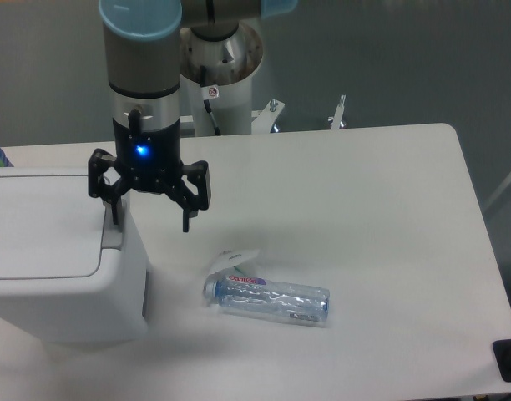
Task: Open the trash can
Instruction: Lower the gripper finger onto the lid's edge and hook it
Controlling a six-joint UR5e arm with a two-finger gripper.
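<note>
I've got the end effector point(149, 219) at upper left of frame w/ jaws spread wide, nothing held; blue light on its body is lit. Trash can point(59, 259) sits at the left edge of frame on the desk point(364, 217), big white box, lid panel point(38, 225) flat and down, so it's shut as far as I can see. Grey push tab point(112, 235) runs along the lid's right edge, and one finger point(114, 207) hangs right over the tab's upper end, tip at or just above it; can't tell if there's contact. The other finger is out past the bin's right side, over bare desk. Progress, my read: approach is basically done, actual opening not begun, since lid shows no lift or gap. What's left is prob. pressing down on the tab till the lid pops, then backing off. Clear water bottle point(270, 301) lies on its side lower center, well apart from the bin w/ a white scrap point(235, 256) just above it; not in my way.
</note>
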